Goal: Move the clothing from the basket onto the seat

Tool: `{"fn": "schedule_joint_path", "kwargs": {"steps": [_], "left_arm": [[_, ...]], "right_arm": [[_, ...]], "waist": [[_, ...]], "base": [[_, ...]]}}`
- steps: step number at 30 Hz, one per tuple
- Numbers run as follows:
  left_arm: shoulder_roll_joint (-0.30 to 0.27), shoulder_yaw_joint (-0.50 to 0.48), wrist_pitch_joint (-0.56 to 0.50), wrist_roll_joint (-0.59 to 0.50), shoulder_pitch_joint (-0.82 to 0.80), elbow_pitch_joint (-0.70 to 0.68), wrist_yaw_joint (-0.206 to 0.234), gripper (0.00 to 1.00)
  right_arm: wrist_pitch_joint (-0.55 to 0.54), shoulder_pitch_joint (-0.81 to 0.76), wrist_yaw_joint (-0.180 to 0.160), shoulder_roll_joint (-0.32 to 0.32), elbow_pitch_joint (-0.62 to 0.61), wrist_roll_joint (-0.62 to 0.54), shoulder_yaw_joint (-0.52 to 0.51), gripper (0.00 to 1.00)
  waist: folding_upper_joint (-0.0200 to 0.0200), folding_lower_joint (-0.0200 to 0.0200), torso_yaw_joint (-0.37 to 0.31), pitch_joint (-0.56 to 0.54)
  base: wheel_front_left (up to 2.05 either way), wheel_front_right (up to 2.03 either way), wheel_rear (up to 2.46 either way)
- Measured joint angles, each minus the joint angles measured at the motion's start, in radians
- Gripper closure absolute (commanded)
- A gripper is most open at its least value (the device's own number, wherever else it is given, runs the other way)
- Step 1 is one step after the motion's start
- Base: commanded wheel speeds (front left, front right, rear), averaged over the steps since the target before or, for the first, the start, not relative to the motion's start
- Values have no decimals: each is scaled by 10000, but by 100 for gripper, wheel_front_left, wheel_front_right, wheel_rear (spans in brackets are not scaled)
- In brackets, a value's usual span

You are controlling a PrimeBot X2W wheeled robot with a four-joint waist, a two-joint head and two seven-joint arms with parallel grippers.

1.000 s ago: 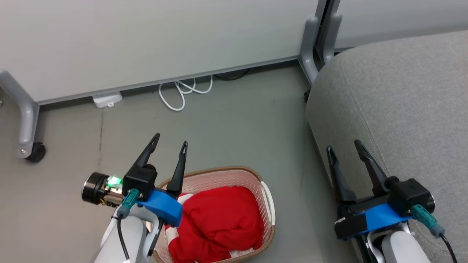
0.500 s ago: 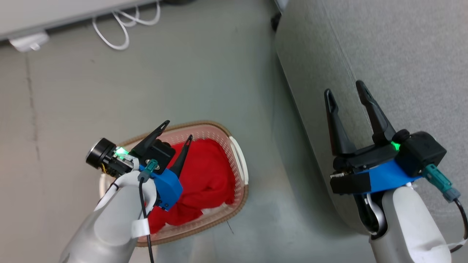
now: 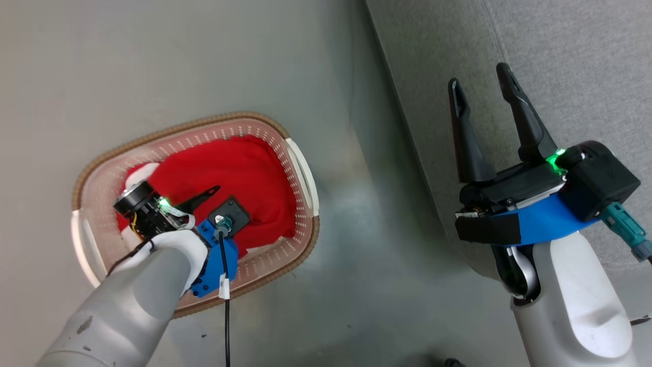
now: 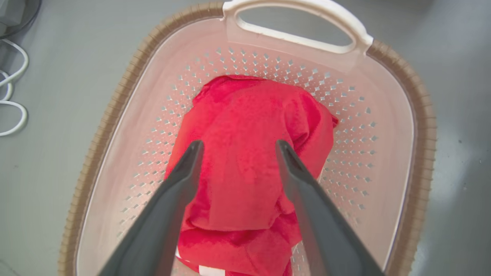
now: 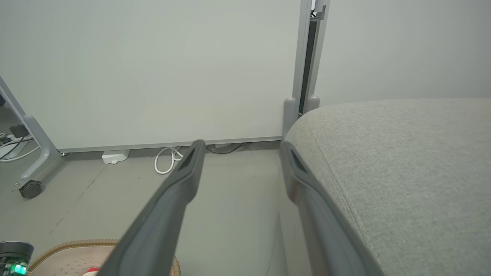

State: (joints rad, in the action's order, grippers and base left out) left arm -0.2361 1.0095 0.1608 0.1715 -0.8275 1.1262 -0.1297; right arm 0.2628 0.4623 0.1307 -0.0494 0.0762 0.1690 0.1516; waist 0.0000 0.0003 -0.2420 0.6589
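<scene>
While your left gripper (image 4: 238, 143) is hanging wide open just above the clothing (image 4: 249, 111) lying in the basket (image 4: 424, 126), your right gripper (image 3: 479, 76) is hovering, equally spread and empty, beside the seat (image 3: 586, 51).

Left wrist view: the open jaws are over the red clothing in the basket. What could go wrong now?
The left jaws span a smooth hump of red clothing; they may pinch only a thin fold that slips.
The pile looks bunched, so lifting may drag more fabric over the basket rim.
</scene>
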Motion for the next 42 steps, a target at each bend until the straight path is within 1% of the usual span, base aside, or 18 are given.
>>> {"fn": "schedule_joint_path", "kwargs": {"steps": [3, 6, 10, 17, 22, 27, 28, 29, 36, 42], "left_arm": [[-125, 867, -301, 407, -311, 180, 0, 0], [-261, 1655, -842, 909, -529, 328, 0, 0], [-527, 2355, -1373, 1507, -782, 274, 0, 0], [-928, 2665, -1908, 1601, -1451, 370, 0, 0], [-999, 2700, -2031, 1450, -1646, 491, 0, 0], [-988, 2708, -2063, 1233, -1646, 531, 0, 0], [-984, 2708, -2079, 1214, -1646, 537, 0, 53], [-982, 2706, -2061, 1154, -1645, 523, 0, 100], [-917, 2709, -1837, 1099, -1609, 435, 0, 100], [-575, 2709, -1072, 1348, -1591, 311, 0, 100]], "right_arm": [[0, 129, 0, 0, -107, 8, 31, 0], [0, 283, 0, 0, -209, 12, 35, 0], [2, 430, 0, 0, -364, 38, 71, 0], [2, 667, 0, 0, -702, 127, 33, 0], [2, 696, 0, 0, -859, 270, 12, 0], [2, 725, 0, 0, -943, 357, 21, 0], [2, 725, 0, 0, -945, 362, 17, 0], [2, 730, 0, 0, -945, 362, 17, 0], [0, 828, 0, 0, -943, 397, 10, 0], [2, 826, 0, 0, -813, 242, -107, 0]], "waist": [[0, 0, -107, 376], [0, 0, -190, 745], [0, 0, -302, 1220], [0, -1, -476, 2057], [0, -1, -607, 2546], [0, -2, -733, 2781], [0, -2, -745, 2802], [0, -1, -752, 2817], [0, -2, -724, 2694], [0, -2, -541, 2257]], "base": [[0, 0, 0], [0, 0, 0], [0, 0, 0], [0, 0, 0], [0, 0, 0], [0, 0, 0], [0, 0, 0], [0, 0, 0], [0, 0, 0], [0, 0, 0]]}}
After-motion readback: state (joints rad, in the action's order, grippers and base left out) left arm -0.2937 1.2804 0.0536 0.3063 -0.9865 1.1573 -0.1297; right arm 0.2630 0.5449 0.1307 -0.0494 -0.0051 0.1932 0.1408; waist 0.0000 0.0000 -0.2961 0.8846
